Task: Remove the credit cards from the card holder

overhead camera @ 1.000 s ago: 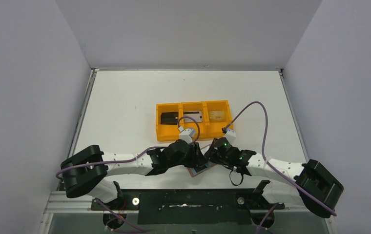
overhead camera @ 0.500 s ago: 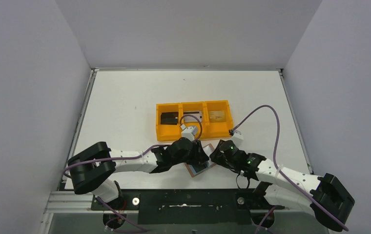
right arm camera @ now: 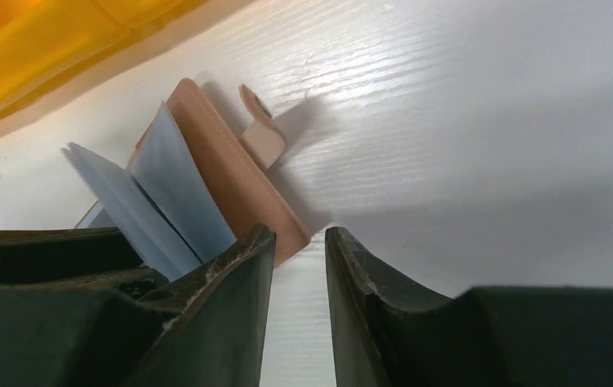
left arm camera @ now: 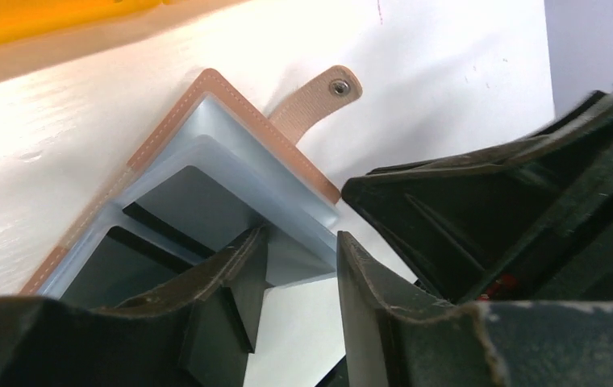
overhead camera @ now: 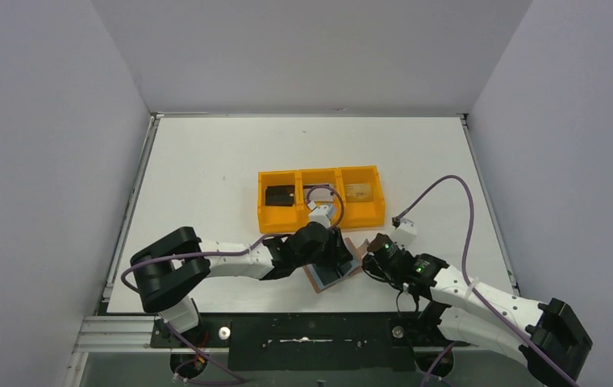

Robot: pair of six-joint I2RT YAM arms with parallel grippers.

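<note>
The card holder (overhead camera: 329,279) lies open on the table near the arm bases, brown outside (right arm camera: 231,173), grey-blue panels inside (left arm camera: 206,161), snap tab (left arm camera: 319,93) sticking out. My left gripper (overhead camera: 342,256) hangs low over it, open (left arm camera: 302,258), one finger resting over a panel and only the panel's corner and white table showing in the gap. My right gripper (overhead camera: 370,264) sits just right of the holder, open (right arm camera: 299,242), with the holder's brown corner and table between its fingers. In the orange tray (overhead camera: 319,222) lie the credit cards: a black card (overhead camera: 281,196), a silvery grey card (overhead camera: 326,193), a gold-tan card (overhead camera: 359,192).
The tray stands just beyond the card holder, its orange wall showing in both wrist views (left arm camera: 45,16) (right arm camera: 37,40). A purple cable (overhead camera: 440,189) loops up from the right arm. Grey walls close in the white table (overhead camera: 206,153) on three sides.
The right arm has drawn back to the right, off the card holder. The left arm has reached further right over it. The holder itself has stayed where it was.
</note>
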